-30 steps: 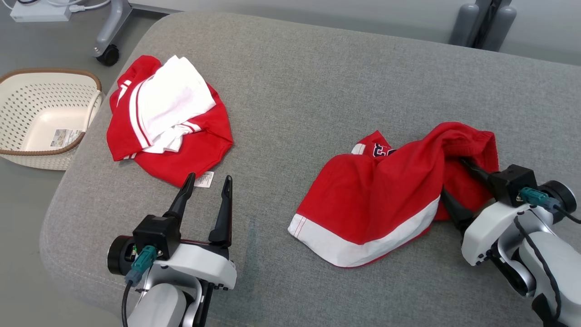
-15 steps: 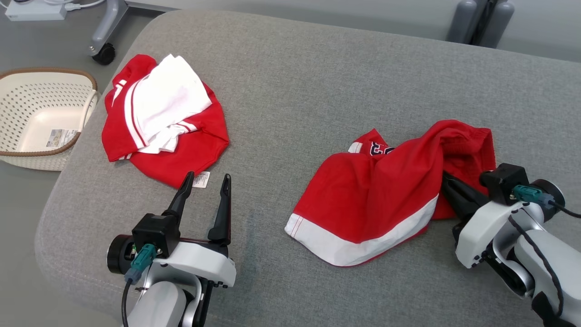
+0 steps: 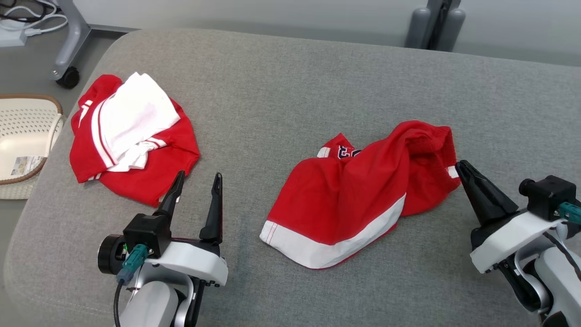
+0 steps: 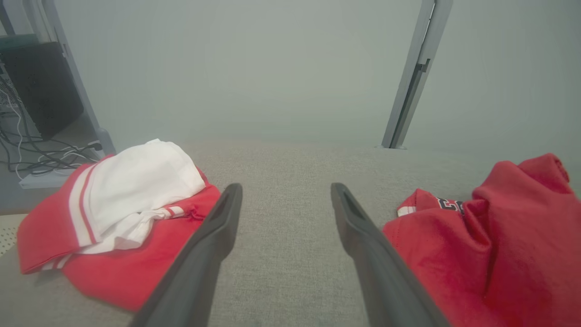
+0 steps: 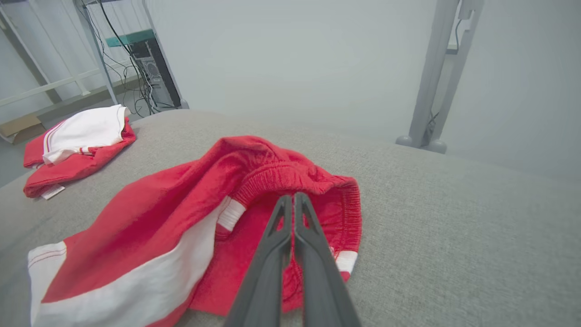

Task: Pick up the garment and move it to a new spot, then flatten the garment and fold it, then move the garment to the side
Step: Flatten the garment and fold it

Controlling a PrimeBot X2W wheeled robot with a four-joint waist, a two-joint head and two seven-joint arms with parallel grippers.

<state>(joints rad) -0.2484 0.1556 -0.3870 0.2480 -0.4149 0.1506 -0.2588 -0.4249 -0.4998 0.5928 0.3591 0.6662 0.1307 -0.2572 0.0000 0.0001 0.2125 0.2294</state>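
The red shorts (image 3: 345, 204) lie crumpled on the grey cushion (image 3: 290, 81), a little right of the middle. Their long axis runs on a slant, from the white-banded leg hem nearest the robot up and away to the gathered elastic waistband on the robot's right. The right gripper (image 3: 459, 166) sits at that waistband end, its two dark fingers pressed flat together and their tips right at the rim of the cloth, beside a small white tab. From where I look no fold of fabric is pinched between them. The left gripper (image 3: 199, 174) hovers with its jaws spread wide and nothing in them. It is well apart from the shorts' hem and close to a second red-and-white garment (image 3: 131, 136) heaped at the cushion's left end. The right arm is plainly the nearer one, so I'd judge any lift would start from the waistband, with the legs trailing towards the left arm.
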